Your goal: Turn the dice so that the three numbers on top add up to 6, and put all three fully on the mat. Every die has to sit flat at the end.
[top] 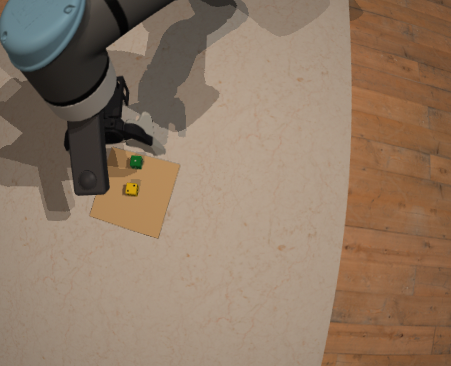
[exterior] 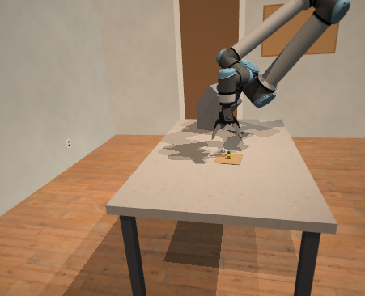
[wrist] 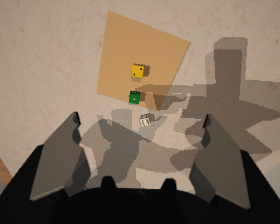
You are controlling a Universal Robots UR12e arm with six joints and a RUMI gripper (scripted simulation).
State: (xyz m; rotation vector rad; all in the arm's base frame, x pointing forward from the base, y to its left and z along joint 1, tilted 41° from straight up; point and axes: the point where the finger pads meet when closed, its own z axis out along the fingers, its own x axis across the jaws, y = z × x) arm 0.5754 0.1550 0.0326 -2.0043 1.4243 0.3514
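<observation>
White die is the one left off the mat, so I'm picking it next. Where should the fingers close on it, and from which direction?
Come straight down on the white die with the gripper, now open and empty. Close the fingers on two opposite vertical side faces. It appears to sit flat on the table, just off the mat corner. The green die is close, so take the pair of faces that keeps both fingers away from it.
</observation>
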